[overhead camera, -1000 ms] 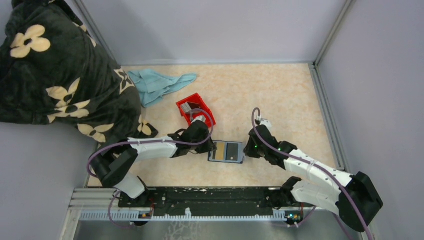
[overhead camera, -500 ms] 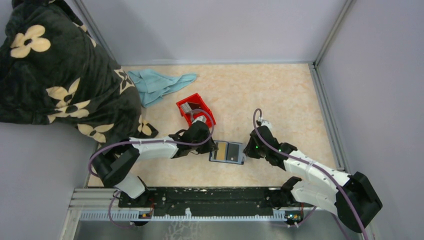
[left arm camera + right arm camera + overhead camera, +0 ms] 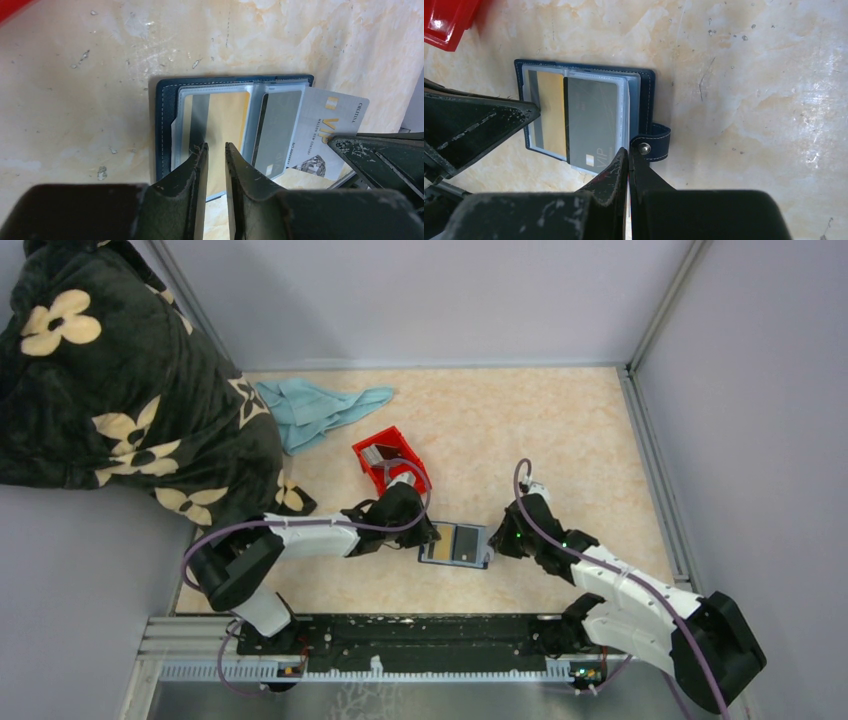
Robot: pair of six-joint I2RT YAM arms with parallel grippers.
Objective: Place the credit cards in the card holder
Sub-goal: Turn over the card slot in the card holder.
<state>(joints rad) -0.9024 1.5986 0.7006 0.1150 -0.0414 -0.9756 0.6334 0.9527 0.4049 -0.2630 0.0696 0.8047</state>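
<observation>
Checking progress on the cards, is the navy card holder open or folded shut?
Open. The card holder lies spread flat, clear sleeves up, a tan card and grey card showing, snap tab unfastened.

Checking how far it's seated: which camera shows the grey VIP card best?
Left wrist: the grey VIP card pokes out past the card holder. Right wrist shows it mostly sleeved; the top view shows it smaller.

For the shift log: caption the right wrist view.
Shut right gripper beside open card holder, its grey card showing.
</observation>
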